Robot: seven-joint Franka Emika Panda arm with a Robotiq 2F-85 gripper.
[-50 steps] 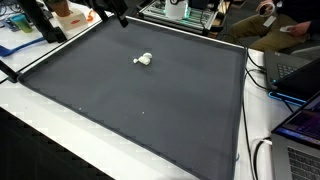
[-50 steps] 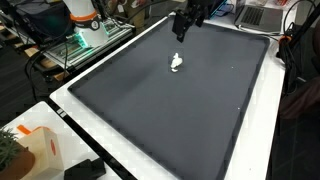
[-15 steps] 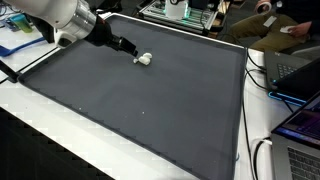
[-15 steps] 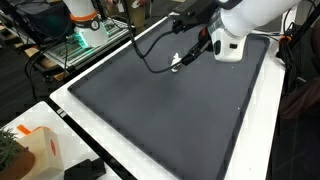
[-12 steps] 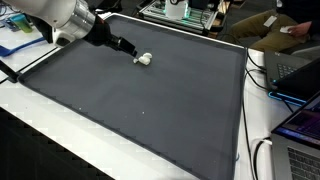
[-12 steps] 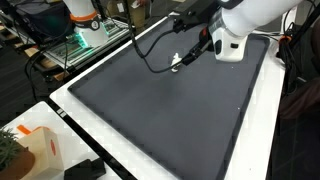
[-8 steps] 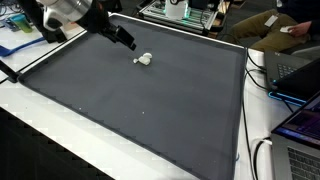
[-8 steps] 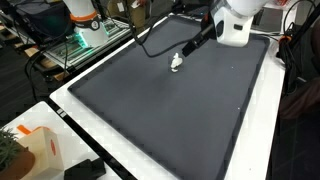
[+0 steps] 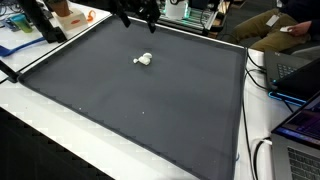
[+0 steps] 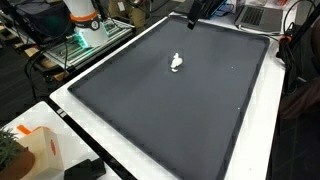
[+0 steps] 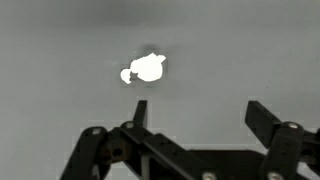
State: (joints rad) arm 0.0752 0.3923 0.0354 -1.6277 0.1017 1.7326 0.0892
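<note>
A small white object (image 9: pixel 144 59) lies on the dark grey mat (image 9: pixel 140 100), toward its far side; it also shows in the other exterior view (image 10: pixel 177 63) and in the wrist view (image 11: pixel 147 69). My gripper (image 11: pixel 199 112) is open and empty, raised well above the mat. In the exterior views only its black fingers show at the top edge (image 9: pixel 135 12) (image 10: pixel 195 12), above and behind the white object. In the wrist view the object lies beyond my left fingertip (image 11: pixel 139 110), apart from it.
The mat (image 10: pixel 170 100) lies on a white table (image 10: pixel 90 120). Laptops (image 9: pixel 300 120) and cables stand along one side, an orange-and-white box (image 10: pixel 35 150) at a near corner, and electronics with green light (image 10: pixel 85 40) beyond the table edge. People sit at the back (image 9: pixel 280 25).
The gripper was low beside the white object one second ago; it has lifted up and away toward the far edge. The white object stays on the mat, unmoved.
</note>
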